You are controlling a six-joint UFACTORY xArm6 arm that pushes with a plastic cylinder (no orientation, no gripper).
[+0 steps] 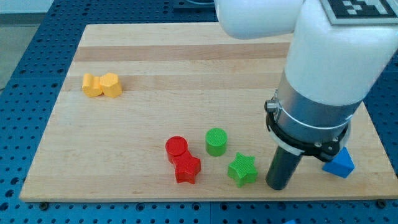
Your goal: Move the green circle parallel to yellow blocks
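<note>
The green circle (216, 141) stands near the view's bottom centre of the wooden board (186, 68). Two yellow blocks (102, 85) sit touching each other at the view's left, one a hexagon-like shape, the other heart-like. My tip (277, 185) is the lower end of the dark rod, at the view's bottom right. It is right of the green star (242, 169), a small gap apart, and well right and below the green circle.
A red circle (176, 148) and a red star (187, 168) sit touching, just left of the green circle. A blue block (339, 164) lies at the view's bottom right, partly hidden behind the arm. The board's bottom edge is close below my tip.
</note>
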